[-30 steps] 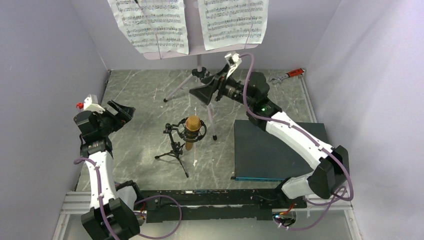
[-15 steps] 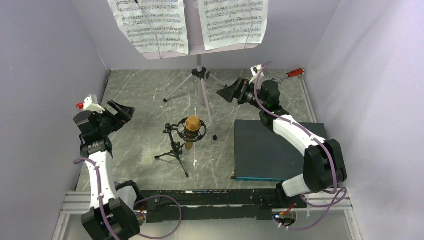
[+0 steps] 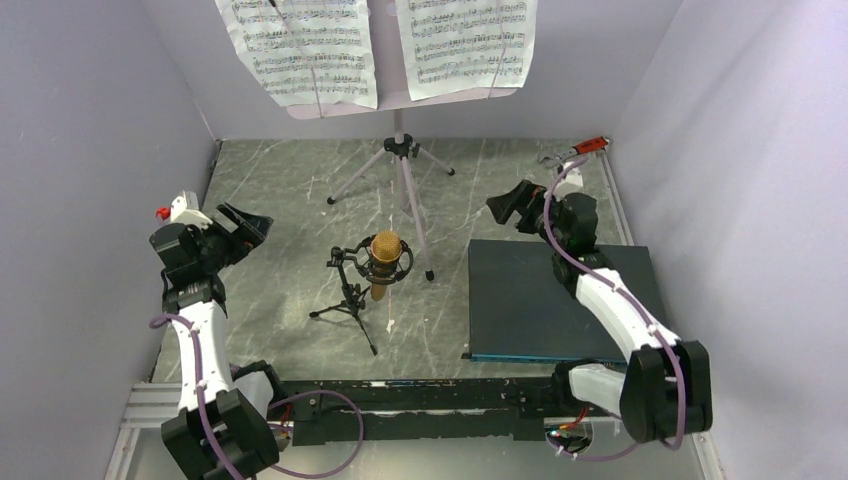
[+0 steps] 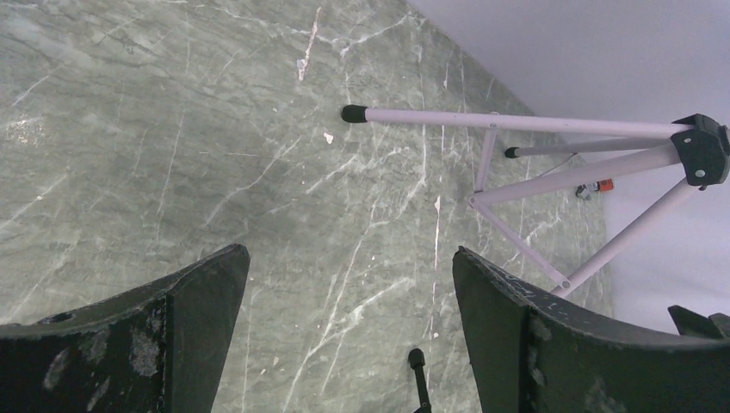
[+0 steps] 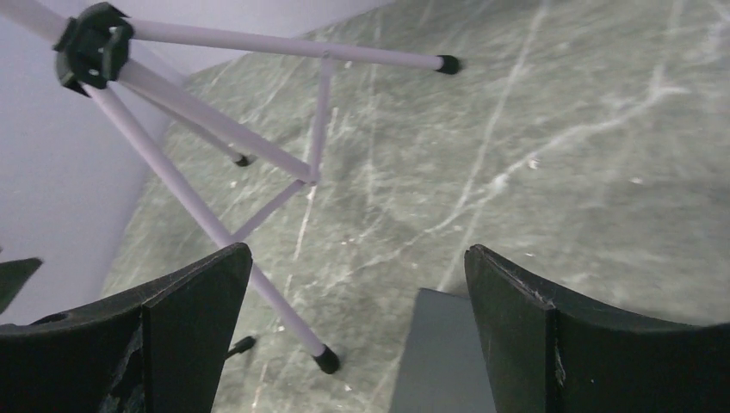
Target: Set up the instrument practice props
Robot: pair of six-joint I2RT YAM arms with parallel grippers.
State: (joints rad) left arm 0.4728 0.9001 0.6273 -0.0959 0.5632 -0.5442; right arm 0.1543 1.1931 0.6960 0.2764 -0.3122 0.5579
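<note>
Near the left edge of the grey-green marbled counter (image 3: 280,190), the left fingers (image 4: 185,314) hang spread and empty. Mid-counter, the gold microphone (image 3: 385,255) sits in the ring mount of the small black tripod mic stand (image 3: 348,298). Behind it, toward the far edge, the pale perforated music stand on a silver tripod (image 3: 400,148) carries 2 white sheet-music pages (image 3: 300,50). The dark flat rectangular board (image 3: 530,300) lies by the near right corner; just beyond its far edge the right fingers (image 5: 525,318) are spread, empty. A red-handled wrench (image 3: 588,146) lies in the far right corner.

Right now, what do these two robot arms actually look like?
The left arm and right arm are white shells joined by chunky black joints, each trailed by a purple cable. The left gripper and right gripper have broad, scuffed black fingers.
</note>
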